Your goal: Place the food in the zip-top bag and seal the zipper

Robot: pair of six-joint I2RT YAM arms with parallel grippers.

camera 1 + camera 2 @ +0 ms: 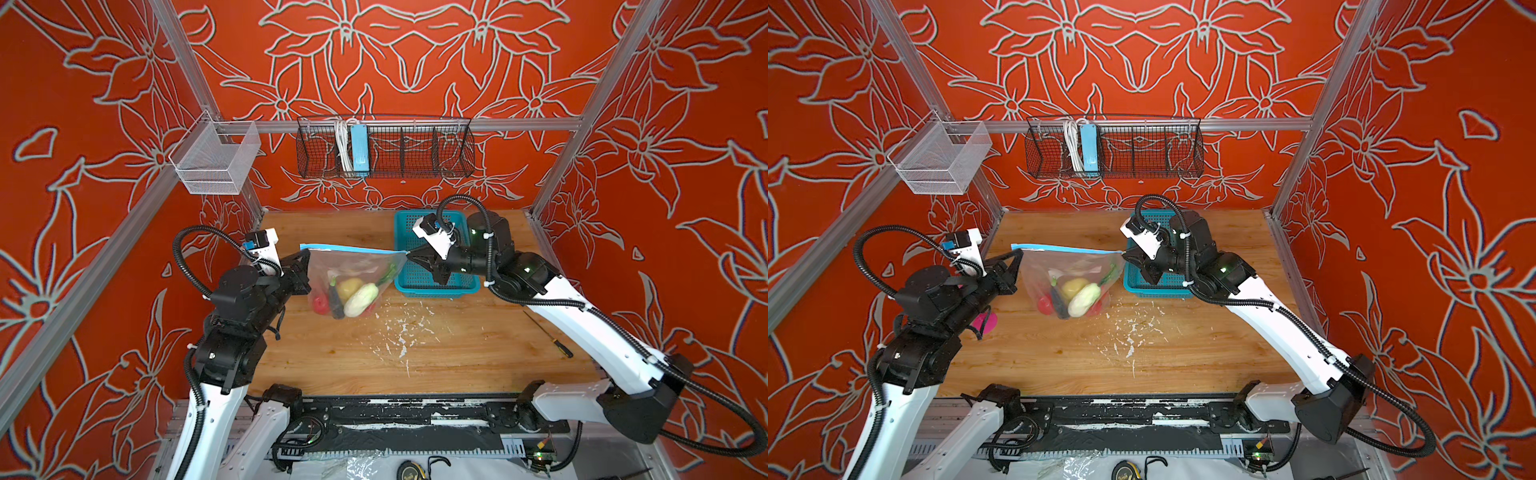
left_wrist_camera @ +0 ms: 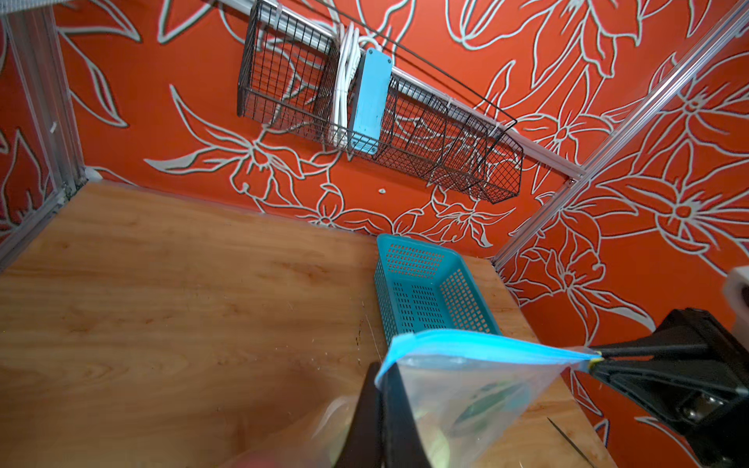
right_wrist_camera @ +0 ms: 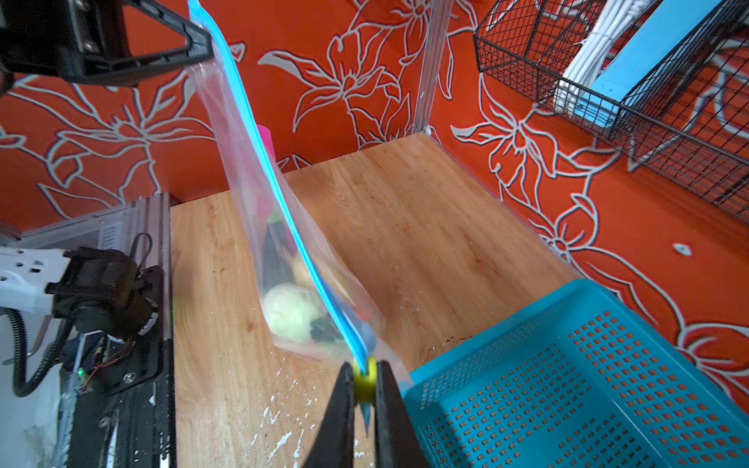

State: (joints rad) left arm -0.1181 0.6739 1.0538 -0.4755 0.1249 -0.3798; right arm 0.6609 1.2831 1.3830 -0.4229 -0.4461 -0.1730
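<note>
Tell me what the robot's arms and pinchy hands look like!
The left arm and right arm have smooth white shells with chunky black joints. Ribbed black cables loop alongside each. The left gripper and right gripper are black, with thin, pointy, triangle-framed fingers.

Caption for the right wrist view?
Right tool pinches the yellow slider; left tool holds the far corner of the filled bag.
</note>
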